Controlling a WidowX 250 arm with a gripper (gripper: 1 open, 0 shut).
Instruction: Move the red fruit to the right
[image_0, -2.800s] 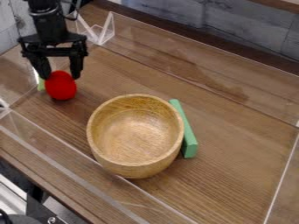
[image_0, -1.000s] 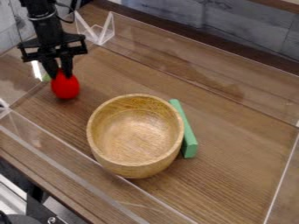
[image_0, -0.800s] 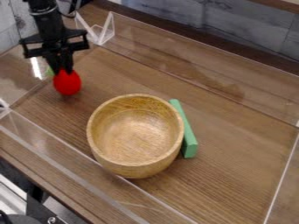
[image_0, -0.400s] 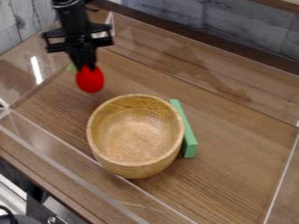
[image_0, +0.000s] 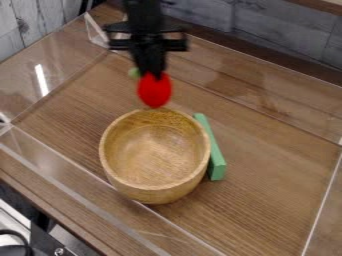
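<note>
Fruit (image_0: 155, 90), small, glossy and likely light but slippery, hangs just below the hand (image_0: 151, 72), which is clamped on its leafy top, above the tabletop (image_0: 267, 110) beside the bowl (image_0: 156, 155).

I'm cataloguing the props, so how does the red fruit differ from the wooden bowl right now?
The red fruit is small and red; the wooden bowl is far larger and tan. The fruit hangs off the table, gripped by the end effector; the bowl rests on it, empty. Both are rounded.
</note>
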